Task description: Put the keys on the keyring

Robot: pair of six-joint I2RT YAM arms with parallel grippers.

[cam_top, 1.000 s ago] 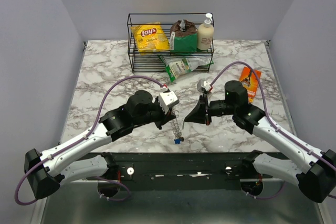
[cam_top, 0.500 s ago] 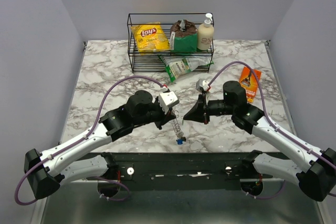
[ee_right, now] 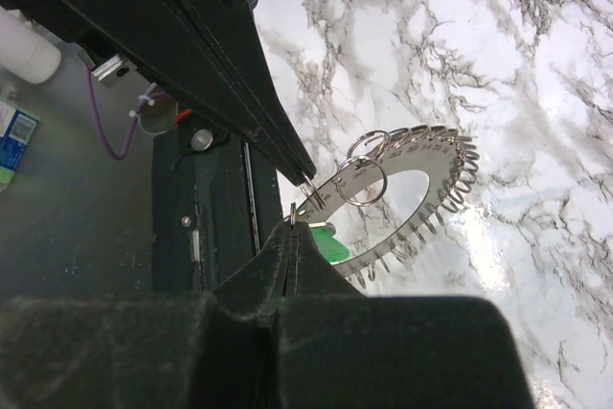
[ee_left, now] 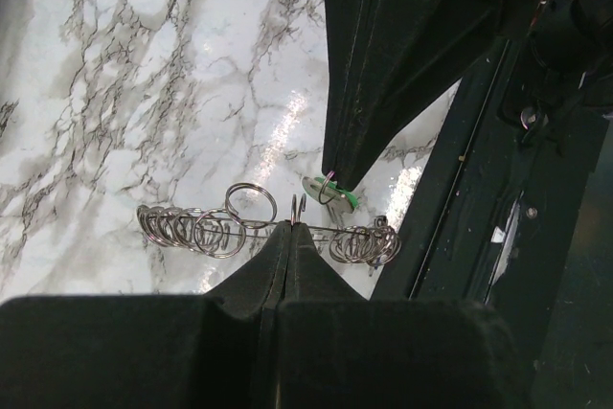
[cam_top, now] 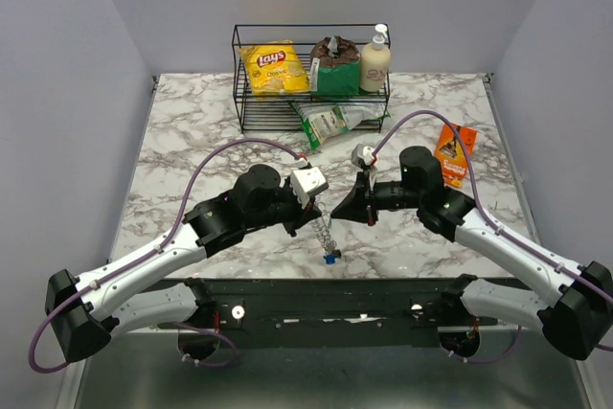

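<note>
Over the middle of the counter's (cam_top: pixel 192 122) near edge, the left jaws pinch the keyring (ee_left: pixel 206 232), its loop hanging edge-on. The right jaws, clamped on the small ring of the green key (ee_right: pixel 330 242), sit just beside that wire.

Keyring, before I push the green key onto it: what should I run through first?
1. Left end effector shut on the keyring: ok, the wire is pinched between closed fingertips.
2. Right end effector shut on the green key: ok, it grips the key's small ring.
3. Green key close to the keyring wire: ok in both wrist views. Whether they touch: cannot tell.
4. Opening in the keyring found and facing the key: cannot tell.
5. Blue key at the keyring's lower end in the top view: ok. Whether it is threaded on: cannot tell.
</note>
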